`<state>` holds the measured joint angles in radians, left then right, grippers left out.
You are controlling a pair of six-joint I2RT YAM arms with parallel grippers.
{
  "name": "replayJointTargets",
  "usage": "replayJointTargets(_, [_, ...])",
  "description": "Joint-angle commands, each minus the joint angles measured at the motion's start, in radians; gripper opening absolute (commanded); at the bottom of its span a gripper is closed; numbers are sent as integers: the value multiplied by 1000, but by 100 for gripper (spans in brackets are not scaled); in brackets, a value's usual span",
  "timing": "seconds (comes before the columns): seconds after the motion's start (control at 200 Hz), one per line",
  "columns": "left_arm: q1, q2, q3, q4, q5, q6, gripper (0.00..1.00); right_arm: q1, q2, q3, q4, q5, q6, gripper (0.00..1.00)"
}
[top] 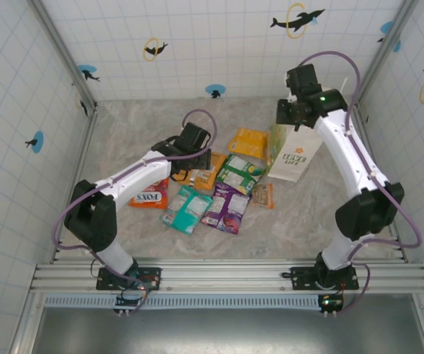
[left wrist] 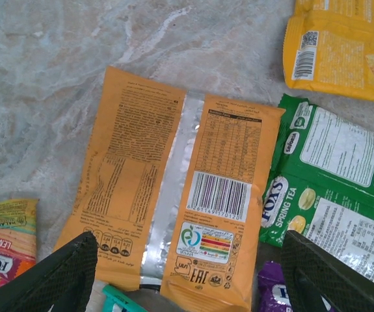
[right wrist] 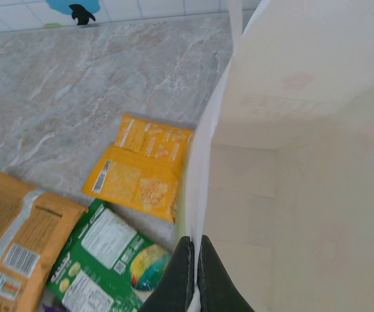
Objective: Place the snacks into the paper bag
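1. The marble-patterned table (top: pixel 123 140) carried every item. It was walled by tiled panels on the left, right and far sides.
2. The white paper bag (top: pixel 294 153) stood upright at the right far part of the table, just right of the packets, with its mouth open (right wrist: pixel 304 195).
3. The right gripper (right wrist: pixel 196 252) sat at the bag's top, jaws pressed together and pinching the edge of the bag's wall.
4. The left gripper (left wrist: pixel 188 242) hung over the middle of the packets, jaws spread wide and gripping nothing, one finger to each side of the orange packet.
5. The orange packet (left wrist: pixel 173 195) lay flat, barcode and silver seam facing up.
6. The green Fox's Spring Tea packet (left wrist: pixel 330 175) lay just right of it, edges touching.
7. The yellow-orange packet (top: pixel 249 142) lay farthest, beside the bag's left wall.
8. The purple packet (top: pixel 228 206) and teal packet (top: pixel 187 209) lay side by side nearest the arms.
9. The red-and-yellow Fox's packet (top: pixel 150 195) lay at the left, partly under the left arm.
10. The small brown packet (top: pixel 262 195) lay right of the purple one, near the bag's foot.
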<state>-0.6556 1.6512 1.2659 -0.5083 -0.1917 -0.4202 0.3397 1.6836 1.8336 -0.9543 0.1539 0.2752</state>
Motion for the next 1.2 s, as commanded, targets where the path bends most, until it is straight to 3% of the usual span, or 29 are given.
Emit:
replayJointTargets(0.0, [1,-57,-46,-3,18,-15,75,6,-83,-60,-51,-22,-48,0])
replayJointTargets(0.61, [1,-128,-180,77,176,-108,75,90,-348,-437,26,31,-44,0])
replayJointTargets(1.196, [1,-152,-180,77,192,-128,75,148,-432,-543,114,29,58,0])
